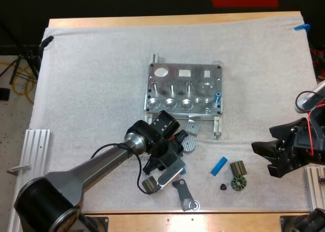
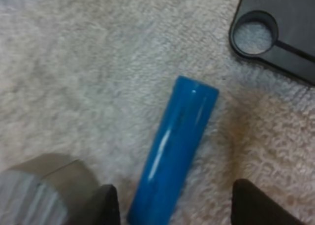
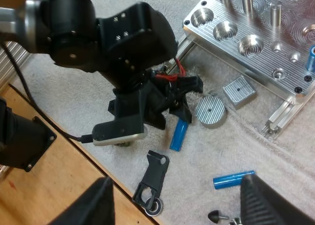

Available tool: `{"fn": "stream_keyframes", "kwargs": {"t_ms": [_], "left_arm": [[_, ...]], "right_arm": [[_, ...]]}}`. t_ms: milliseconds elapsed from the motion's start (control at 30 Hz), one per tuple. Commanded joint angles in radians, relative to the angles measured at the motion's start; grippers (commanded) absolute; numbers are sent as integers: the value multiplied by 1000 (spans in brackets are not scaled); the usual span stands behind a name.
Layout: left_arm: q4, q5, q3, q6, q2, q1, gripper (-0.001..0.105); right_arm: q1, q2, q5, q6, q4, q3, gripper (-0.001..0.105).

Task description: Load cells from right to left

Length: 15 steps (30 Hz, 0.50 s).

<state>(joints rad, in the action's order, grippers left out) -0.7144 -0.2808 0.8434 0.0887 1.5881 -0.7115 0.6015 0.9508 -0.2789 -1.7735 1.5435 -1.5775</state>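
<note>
The metal fixture [image 1: 183,90] sits mid-mat, with one blue cylinder [image 1: 218,96] standing in a hole near its right front corner. My left gripper [image 1: 175,161] hangs low in front of the fixture. In the left wrist view it [image 2: 174,185] is open, and a blue cylinder [image 2: 174,148] lies flat on the mat between its fingers [image 2: 106,205], apart from both. The right wrist view shows that cylinder [image 3: 178,135] under the left gripper. Another blue cylinder [image 1: 219,165] lies on the mat further right. My right gripper [image 1: 261,158] is open and holds nothing, right of it.
A black bracket with a ring end [image 1: 183,194] lies near the mat's front edge. A round grey disc [image 1: 189,143] and a square grey block [image 1: 193,126] lie before the fixture. Small dark parts [image 1: 237,176] sit beside the loose cylinder. A grey part [image 2: 44,190] lies by the left finger.
</note>
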Motion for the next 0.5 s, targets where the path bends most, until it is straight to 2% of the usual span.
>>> {"fn": "stream_keyframes", "kwargs": {"t_ms": [0,467], "left_arm": [[0,-5,-1,-1,8,-4,50],[31,-7,-3,-1,28,-4,48]], "right_arm": [[-3,-6,-13,-14,9,-4,55],[-3,-6,-13,-25,9,-4,55]]}}
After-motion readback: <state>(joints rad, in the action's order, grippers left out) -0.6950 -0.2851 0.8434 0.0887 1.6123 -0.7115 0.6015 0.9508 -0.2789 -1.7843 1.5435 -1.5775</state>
